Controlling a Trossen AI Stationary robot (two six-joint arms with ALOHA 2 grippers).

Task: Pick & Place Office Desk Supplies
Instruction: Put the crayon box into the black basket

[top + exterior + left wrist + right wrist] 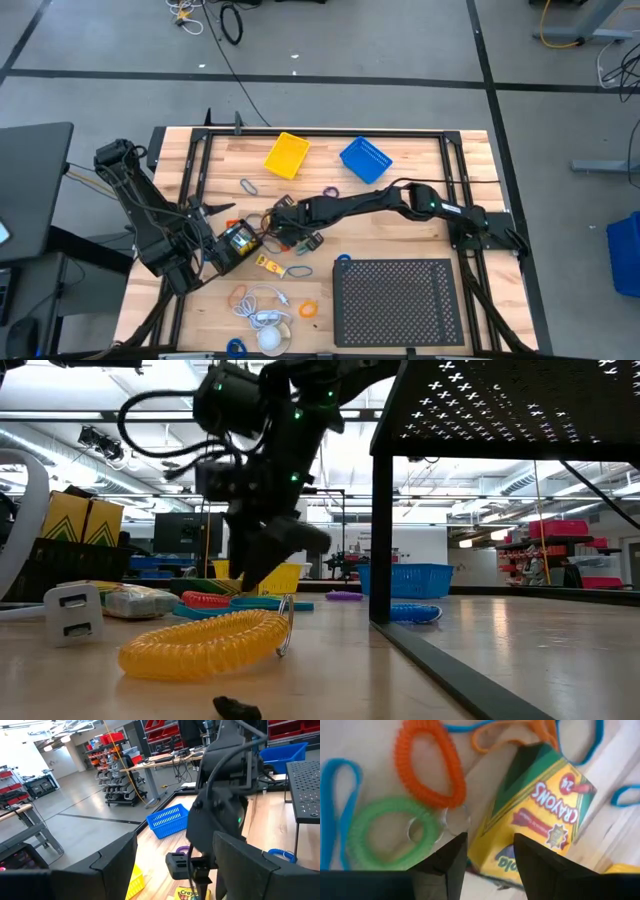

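A yellow-and-green crayon box (540, 810) lies on the table among thin loops: an orange coil (427, 765), a green coil (387, 832) and a blue band (335, 805). My right gripper (490, 855) (283, 224) slants down over them, open. One finger is over the box's end and the other is beside the green coil. My left gripper (180, 870) (222, 212) waits open and level at the table's left, facing the right arm. Its view shows the crayon box (189, 894) below the right gripper. My right gripper's fingers come from above, slanting down, at the near end of the crayon box (492, 847), which lies flat on the table. I cannot tell whether either finger touches the box.
A black perforated tray (398, 300) stands at the near right. A yellow basket (287, 154) and a blue basket (365, 160) stand at the far side. A black holder with crayon boxes (238, 243) sits by the left arm. A yellow coil (205, 643) and a white adapter (75, 610) lie near the front.
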